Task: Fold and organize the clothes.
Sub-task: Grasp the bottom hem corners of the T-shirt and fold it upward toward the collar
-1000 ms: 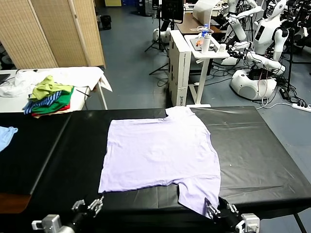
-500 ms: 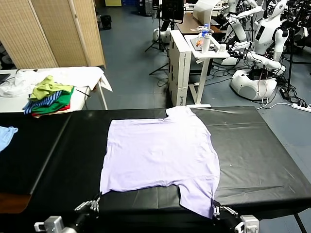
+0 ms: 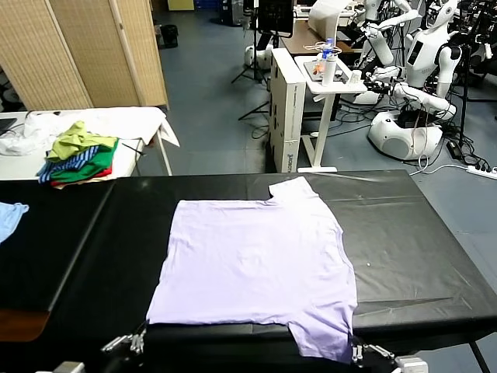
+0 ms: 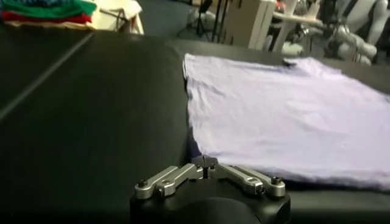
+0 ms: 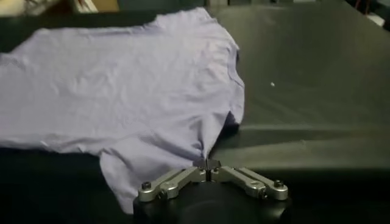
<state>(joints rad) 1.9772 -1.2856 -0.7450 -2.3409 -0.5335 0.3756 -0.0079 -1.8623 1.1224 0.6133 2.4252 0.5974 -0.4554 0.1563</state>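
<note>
The pale lavender T-shirt (image 3: 256, 256) lies flat on the black table (image 3: 404, 233), its near edge at the table's front edge. No print shows on the upper side. My left gripper (image 3: 138, 339) is shut on the shirt's near left corner at the table's front edge; in the left wrist view its tips (image 4: 206, 163) meet at the shirt's (image 4: 286, 115) edge. My right gripper (image 3: 356, 353) is shut on the near right sleeve; in the right wrist view the fabric (image 5: 134, 85) puckers into the closed tips (image 5: 207, 163).
A green, yellow, striped and red clothes pile (image 3: 78, 155) sits on a white side table (image 3: 116, 120) at the back left. A light blue garment (image 3: 8, 216) lies at the far left. A white cart (image 3: 299, 101) and other robots (image 3: 419, 78) stand beyond the table.
Both grippers have moved back toward me at the table's front edge. The shirt has slid toward me with them, and its near hem has pulled straight.
</note>
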